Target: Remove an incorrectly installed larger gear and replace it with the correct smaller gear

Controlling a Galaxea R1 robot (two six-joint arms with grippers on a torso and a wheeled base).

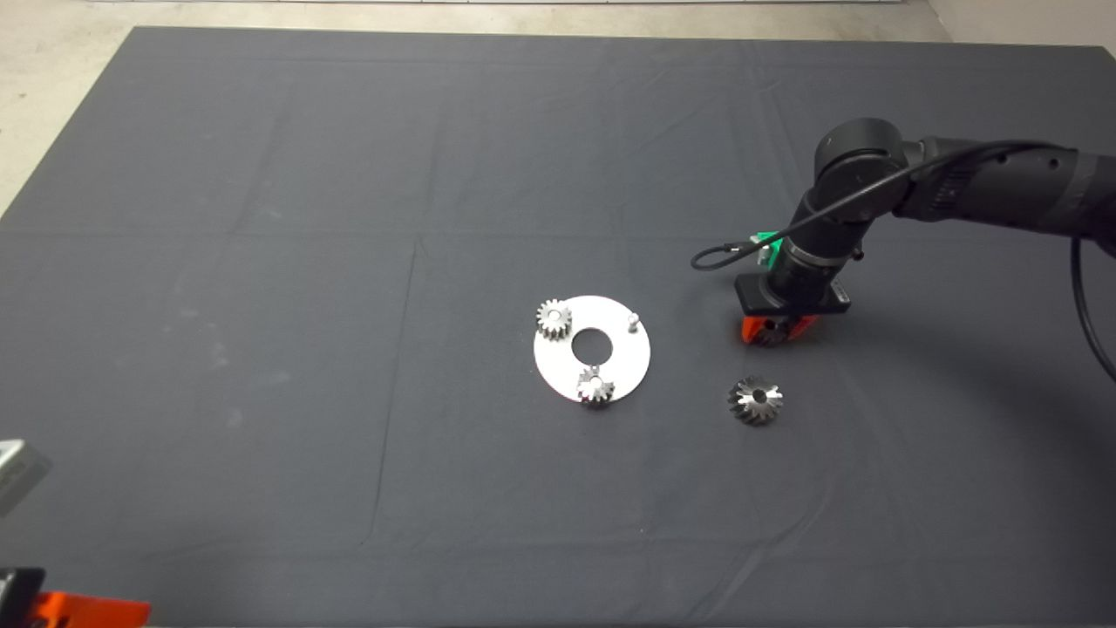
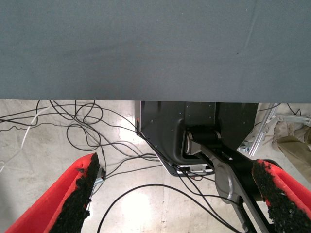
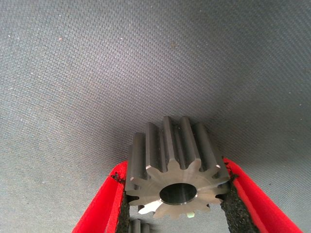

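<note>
Counting gears on the dark mat (image 1: pixel 261 262) gives four. Two bright silver gears (image 1: pixel 554 318) sit on a round white plate (image 1: pixel 632 362) at centre, beside one bare peg (image 1: pixel 634 320). The larger gear (image 1: pixel 755 400) lies alone, right of the plate and nearer. The smaller gear (image 3: pixel 177 170) sits just beyond it, clamped between the right gripper (image 1: pixel 772 330) and its red fingers (image 3: pixel 104 204), low over the mat. The left gripper (image 2: pixel 177 199) waits at the near left corner, fingers spread wide and holding nothing.

Near the mat's (image 1: pixel 261 262) centre we see a white disc (image 1: pixel 629 365) carrying two silver gears (image 1: pixel 554 318) (image 1: pixel 595 386) and a bare peg (image 1: pixel 634 321). Cables (image 2: pixel 87 131) lie on the floor beyond the mat's edge.
</note>
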